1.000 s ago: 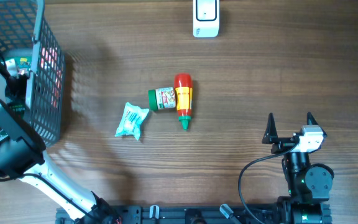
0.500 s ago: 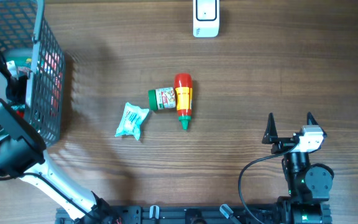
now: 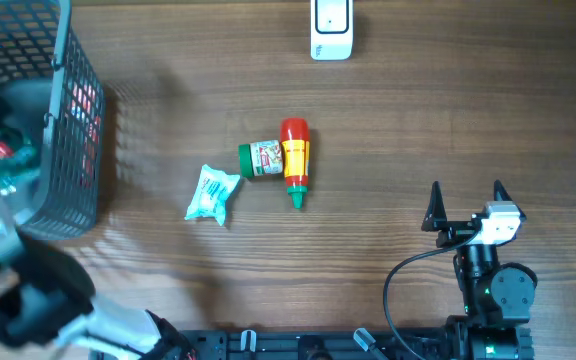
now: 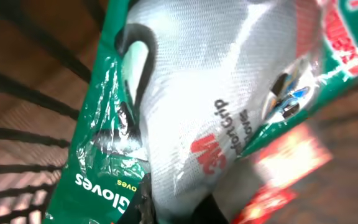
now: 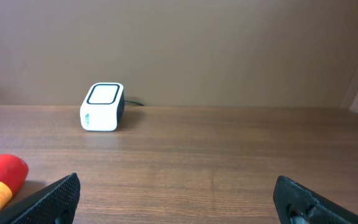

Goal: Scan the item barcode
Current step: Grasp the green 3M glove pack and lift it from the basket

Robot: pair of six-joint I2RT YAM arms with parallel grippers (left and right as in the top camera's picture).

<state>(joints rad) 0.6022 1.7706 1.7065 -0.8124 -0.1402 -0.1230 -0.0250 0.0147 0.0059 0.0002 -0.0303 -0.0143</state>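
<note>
Left claw (image 4: 182, 208) is pressed together, pinching the green gloves pack (image 4: 185, 106). In the wrist view the pack fills almost the whole frame, with the basket (image 3: 73, 110) wires right behind it on the left, so it's tight in there. From overhead that arm is a blur over the basket at the upper left edge. The right claw (image 3: 466, 205) is spread wide at the lower right, holding nothing. The scanner (image 3: 331, 28) sits against the top edge, centre. Mid-frame there's a cluster: red bottle (image 3: 295, 160) touching a green-capped jar (image 3: 260, 158), with a teal sachet (image 3: 212, 193) just beside them. The worktop (image 3: 468, 100) is bare wood between basket, cluster and scanner.
</note>
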